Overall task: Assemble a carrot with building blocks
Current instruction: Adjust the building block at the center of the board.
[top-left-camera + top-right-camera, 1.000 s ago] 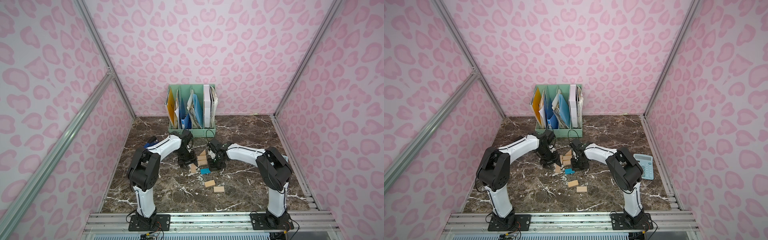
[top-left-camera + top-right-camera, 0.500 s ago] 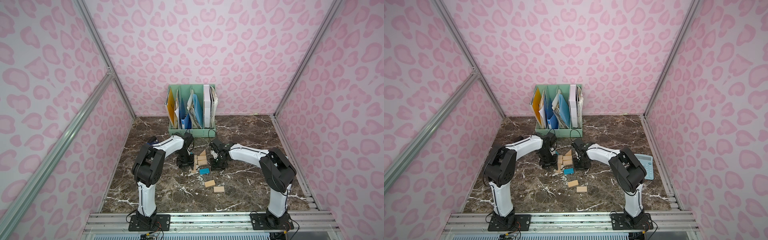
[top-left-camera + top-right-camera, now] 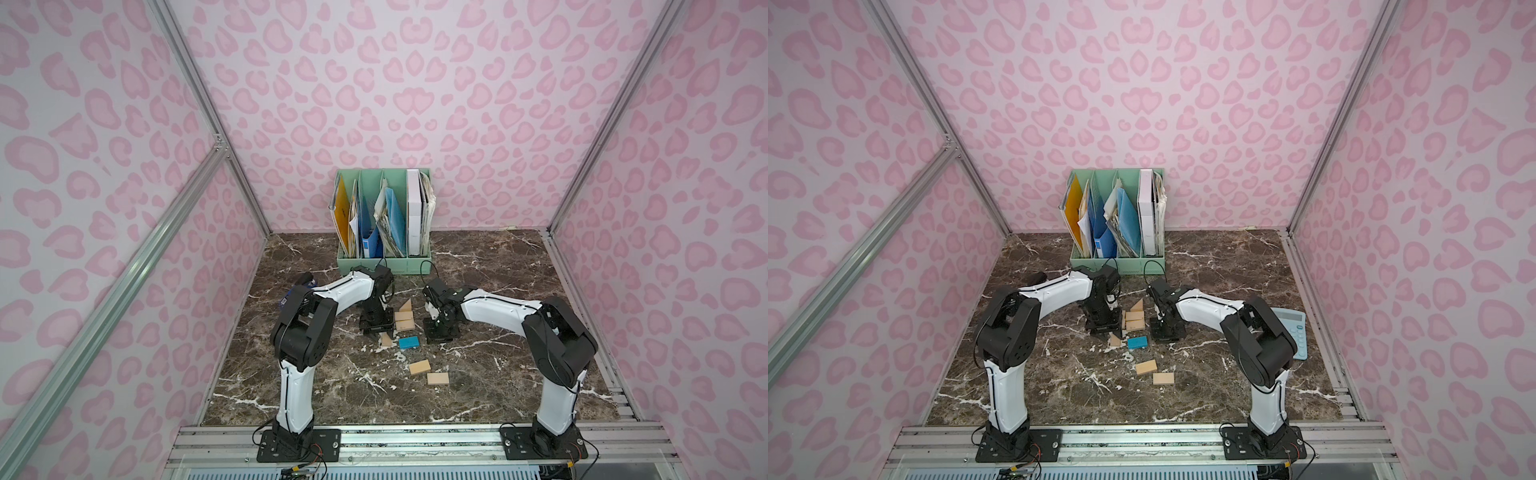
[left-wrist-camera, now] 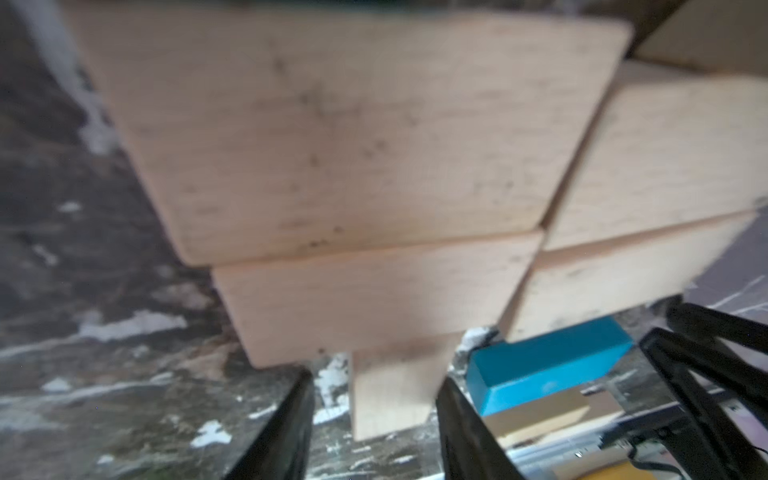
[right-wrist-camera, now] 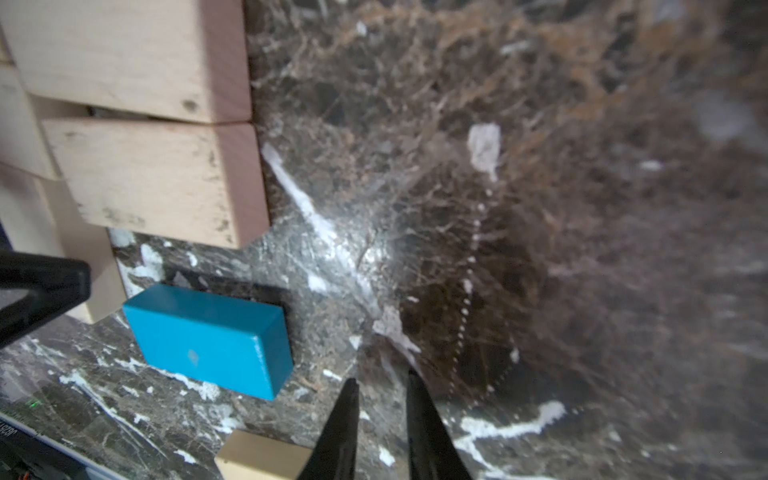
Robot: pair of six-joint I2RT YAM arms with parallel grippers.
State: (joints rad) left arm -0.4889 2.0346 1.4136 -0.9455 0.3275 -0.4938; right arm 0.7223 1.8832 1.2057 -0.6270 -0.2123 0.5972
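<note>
In both top views the carrot is a flat cluster of tan rectangles (image 3: 404, 321) (image 3: 1135, 321) with a tan triangle (image 3: 406, 306) at its far end. A teal block (image 3: 409, 342) (image 5: 208, 336) lies just in front of it, apart. My left gripper (image 3: 376, 328) (image 4: 376, 378) stands at the cluster's left side, open, straddling a small tan block (image 4: 390, 390) with a gap on one side. To the right of the cluster my right gripper (image 3: 440, 332) (image 5: 382, 380) hovers low over bare marble, its fingers a narrow slit apart and empty.
Two loose tan blocks (image 3: 419, 367) (image 3: 438, 378) lie nearer the front. A green file holder (image 3: 384, 266) stands against the back wall. A blue calculator (image 3: 1292, 328) lies at the right edge, behind my right arm. White crumbs dot the marble.
My left arm has shifted its elbow and its jaws have narrowed around the small tan block. My right gripper's fingers have parted a little. The blocks lie where they were.
</note>
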